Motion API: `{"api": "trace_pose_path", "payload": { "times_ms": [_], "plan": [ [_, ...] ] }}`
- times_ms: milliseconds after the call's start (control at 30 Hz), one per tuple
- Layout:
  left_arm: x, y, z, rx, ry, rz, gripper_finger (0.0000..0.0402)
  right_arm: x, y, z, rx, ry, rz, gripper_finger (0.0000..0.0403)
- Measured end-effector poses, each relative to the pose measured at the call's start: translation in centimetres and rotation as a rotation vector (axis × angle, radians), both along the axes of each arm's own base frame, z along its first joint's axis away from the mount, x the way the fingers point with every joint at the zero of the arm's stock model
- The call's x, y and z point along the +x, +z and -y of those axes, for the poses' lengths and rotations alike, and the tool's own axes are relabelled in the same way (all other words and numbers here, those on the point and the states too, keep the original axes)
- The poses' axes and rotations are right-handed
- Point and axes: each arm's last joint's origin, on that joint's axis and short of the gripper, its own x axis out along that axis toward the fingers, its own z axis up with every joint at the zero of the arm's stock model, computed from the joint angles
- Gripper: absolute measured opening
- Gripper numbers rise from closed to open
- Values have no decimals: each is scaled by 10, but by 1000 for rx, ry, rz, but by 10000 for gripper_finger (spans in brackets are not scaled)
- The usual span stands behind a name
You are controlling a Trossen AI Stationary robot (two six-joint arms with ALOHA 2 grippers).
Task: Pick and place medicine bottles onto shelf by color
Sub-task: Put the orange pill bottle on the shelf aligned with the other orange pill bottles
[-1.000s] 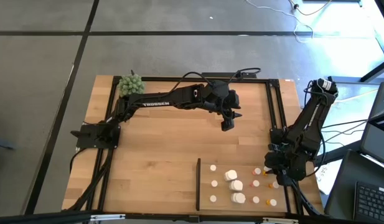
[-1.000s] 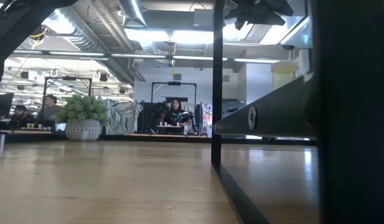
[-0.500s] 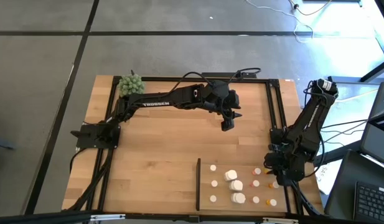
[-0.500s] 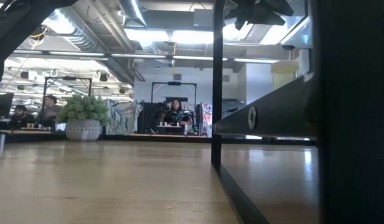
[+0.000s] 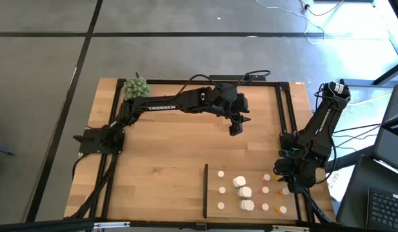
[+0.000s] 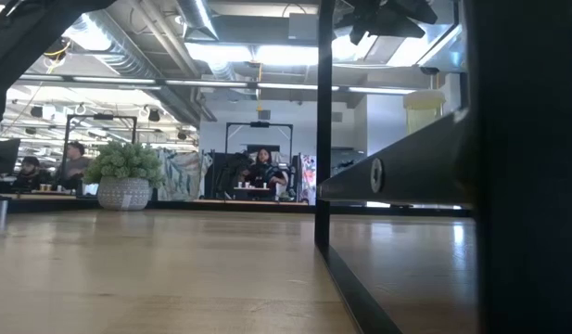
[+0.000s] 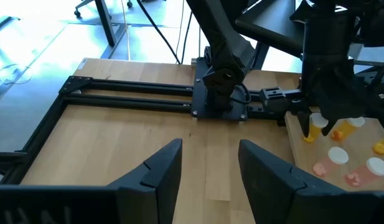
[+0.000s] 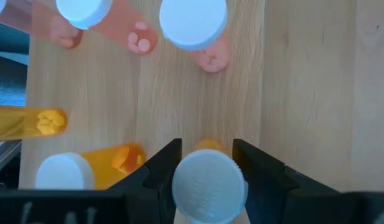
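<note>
The shelf (image 5: 250, 191) is a flat, pale, straight-grained wooden panel lying at about five o'clock on the butcher-block table (image 5: 160, 167), edged on its nine o'clock side by a thin black strip (image 5: 206, 191) that runs from twelve to six. On it stand the medicine bottles (image 5: 244, 191), small upright cylinders with their long axes pointing straight up, so that from above they show mostly as round caps: tiny white ones nearest the strip, three chunkier white ones in the middle, and pinkish and orange ones with white caps toward three o'clock. The right gripper (image 5: 288, 183) hangs nose-down over the three o'clock edge of the shelf. In its wrist view its two dark, smooth, angular fingers (image 8: 157, 171) flank an orange bottle (image 8: 208, 180) with a ribbed white cap; the fingers stand parted on either side of the cap, and whether they press it cannot be told. Beyond it are translucent orange bottles (image 8: 111, 158) and pinkish bottles (image 8: 198, 31), glossy plastic with smooth flat white caps. The left gripper (image 5: 235, 127) is held above the bare table at about one o'clock of centre, well apart from the shelf, its matte black fingers (image 7: 160, 174) partly open and holding nothing. A knobbly green plant ball (image 5: 135, 87) sits at the table's eleven o'clock corner, and a black metal frame (image 5: 186, 82) borders the work area.
</note>
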Motion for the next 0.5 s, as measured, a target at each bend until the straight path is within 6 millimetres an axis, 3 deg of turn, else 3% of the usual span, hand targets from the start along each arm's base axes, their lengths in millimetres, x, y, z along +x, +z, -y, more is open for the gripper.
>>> {"api": "trace_pose_path", "payload": {
  "times_ms": [500],
  "plan": [
    [0, 0, 0, 0, 0, 0, 151, 0, 1, 0, 5, -3, 1, 145]
  ]
}}
